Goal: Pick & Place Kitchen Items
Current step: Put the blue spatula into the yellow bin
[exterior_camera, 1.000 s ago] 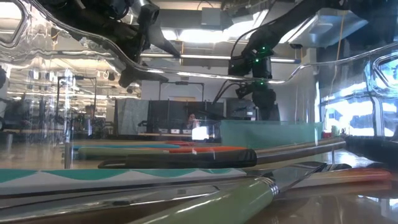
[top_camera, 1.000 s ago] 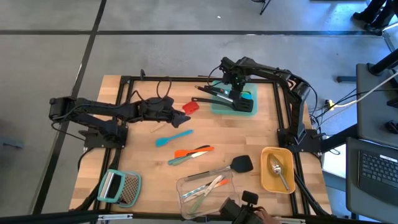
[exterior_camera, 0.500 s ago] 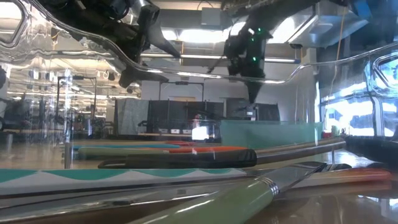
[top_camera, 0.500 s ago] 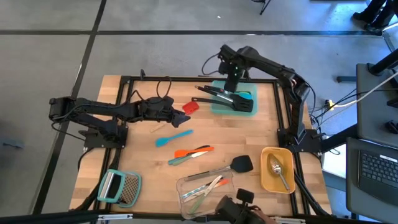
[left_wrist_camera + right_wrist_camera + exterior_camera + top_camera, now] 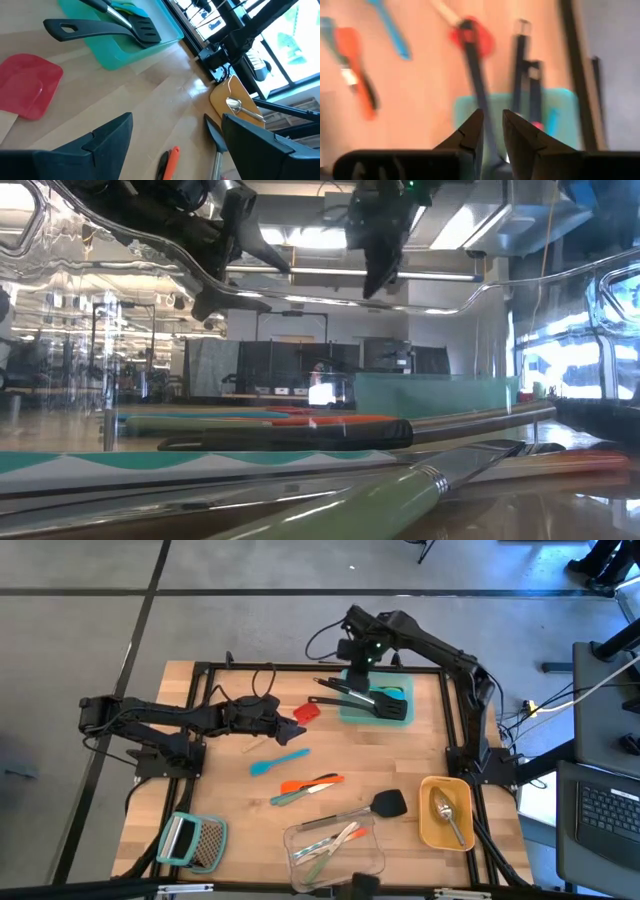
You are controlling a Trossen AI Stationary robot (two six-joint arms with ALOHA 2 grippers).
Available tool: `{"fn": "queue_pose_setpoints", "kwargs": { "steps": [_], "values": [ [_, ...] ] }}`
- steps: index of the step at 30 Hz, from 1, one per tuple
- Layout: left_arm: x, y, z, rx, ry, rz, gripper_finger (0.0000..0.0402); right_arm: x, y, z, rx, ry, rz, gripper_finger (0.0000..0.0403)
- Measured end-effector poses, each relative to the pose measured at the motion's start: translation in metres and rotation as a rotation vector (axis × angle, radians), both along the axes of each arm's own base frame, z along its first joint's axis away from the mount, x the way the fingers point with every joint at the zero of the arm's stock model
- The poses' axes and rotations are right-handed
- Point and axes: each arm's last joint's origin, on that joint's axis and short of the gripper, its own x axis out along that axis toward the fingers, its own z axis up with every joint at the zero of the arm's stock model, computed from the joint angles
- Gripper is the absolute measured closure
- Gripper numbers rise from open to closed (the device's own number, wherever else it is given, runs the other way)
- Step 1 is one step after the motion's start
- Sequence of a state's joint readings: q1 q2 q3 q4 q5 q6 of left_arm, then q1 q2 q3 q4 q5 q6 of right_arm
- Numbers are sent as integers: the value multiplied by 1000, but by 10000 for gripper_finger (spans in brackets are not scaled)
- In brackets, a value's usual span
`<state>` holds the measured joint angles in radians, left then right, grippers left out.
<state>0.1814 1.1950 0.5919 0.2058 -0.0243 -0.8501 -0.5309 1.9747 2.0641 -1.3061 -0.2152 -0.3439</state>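
Counter of pale wood, black slotted spatulas laid in the teal rectangular tray, right gripper raised above it, fingers narrowly parted and empty, left gripper held beside the wooden-handled red spatula, fingers spread wide.

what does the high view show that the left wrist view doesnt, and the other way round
Only the high view shows the grater, the clear container of slim tools, the blue spatula and both arms whole, the right pincer raised over the table's far edge. Only the left wrist view shows the left pincer's open fingers close up. Both show the red spatula, the teal tray with black spatulas, and the spoon in the yellow container.
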Motion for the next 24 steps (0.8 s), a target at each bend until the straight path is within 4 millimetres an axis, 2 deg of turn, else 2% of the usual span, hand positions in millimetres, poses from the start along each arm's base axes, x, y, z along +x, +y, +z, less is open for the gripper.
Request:
{"fn": "queue_pose_setpoints", "kwargs": {
  "steps": [13, 24],
  "values": [
    [2, -13, 0, -73, -12, -195, 103, 30, 76, 3, 240, -103, 315, 330],
    [2, -44, -4, -144, 38, -287, 103, 44, 138, 2, 196, -57, 463, 330]
  ]
}}
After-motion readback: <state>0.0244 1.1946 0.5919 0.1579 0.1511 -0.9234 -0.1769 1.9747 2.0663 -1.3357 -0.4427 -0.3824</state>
